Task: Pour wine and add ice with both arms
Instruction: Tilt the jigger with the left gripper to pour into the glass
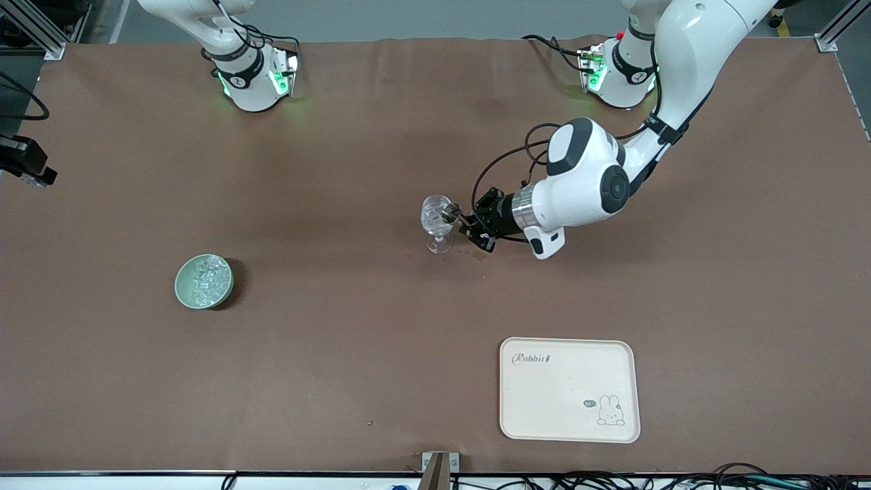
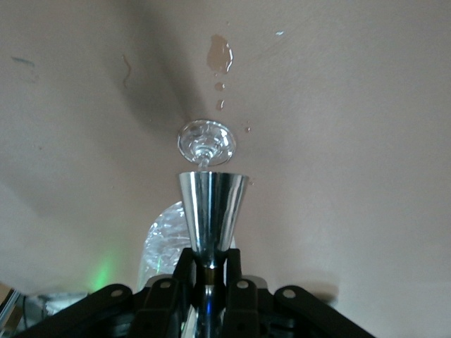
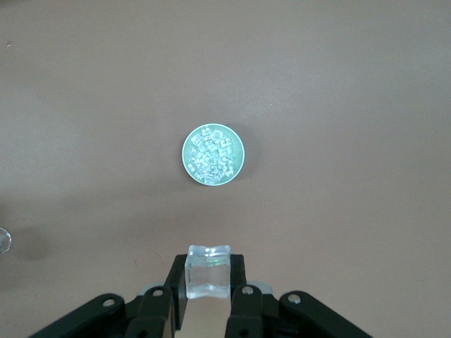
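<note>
Now pouring: I'm tipping the left gripper's (image 2: 208, 262) pinched steel cone jigger (image 2: 211, 208) over the clear stemmed glass (image 1: 437, 219).
Next: my right gripper's (image 3: 208, 296) fingers are pinching one clear ice cube (image 3: 208, 270), needing carrying to the glass.

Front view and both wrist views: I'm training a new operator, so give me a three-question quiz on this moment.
1. True or false: the left hand holds a metal measuring cup tipped at the stemmed glass.
2. What does the right hand grip?
A. a spoon
B. an ice cube
C. nothing
3. Fill in: the rest of the ice lies in the green ____.

Key: 1 true; 2 B, one ice cube between its fingers, high over the bowl; 3 bowl.
</note>
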Motion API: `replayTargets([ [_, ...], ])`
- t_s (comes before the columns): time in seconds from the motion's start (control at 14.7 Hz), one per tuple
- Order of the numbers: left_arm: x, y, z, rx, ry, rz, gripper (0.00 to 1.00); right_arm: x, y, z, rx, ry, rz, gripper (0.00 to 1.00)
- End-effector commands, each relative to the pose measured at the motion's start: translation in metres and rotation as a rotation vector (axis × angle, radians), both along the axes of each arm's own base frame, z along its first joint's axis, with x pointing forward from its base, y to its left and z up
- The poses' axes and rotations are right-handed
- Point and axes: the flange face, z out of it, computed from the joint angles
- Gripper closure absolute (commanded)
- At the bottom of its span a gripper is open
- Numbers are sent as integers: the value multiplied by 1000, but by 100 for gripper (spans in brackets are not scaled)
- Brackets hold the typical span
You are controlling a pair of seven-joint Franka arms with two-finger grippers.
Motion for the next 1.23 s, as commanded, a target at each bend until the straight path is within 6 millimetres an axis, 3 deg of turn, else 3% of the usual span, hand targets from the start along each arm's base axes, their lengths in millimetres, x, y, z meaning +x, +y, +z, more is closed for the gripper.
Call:
replayTargets([
  [0.0,5,-12,11,50,-34,9,100,-4,1,0,17,3,3,99],
  [0.41,3,-25,32,138,-86,-77,100,-4,1,0,17,3,3,99],
  [0.68,-9,-39,36,191,-117,-119,100,-4,1,0,17,3,3,99],
  [1.16,-23,-45,34,308,-155,-194,100,-4,1,0,18,3,3,99],
])
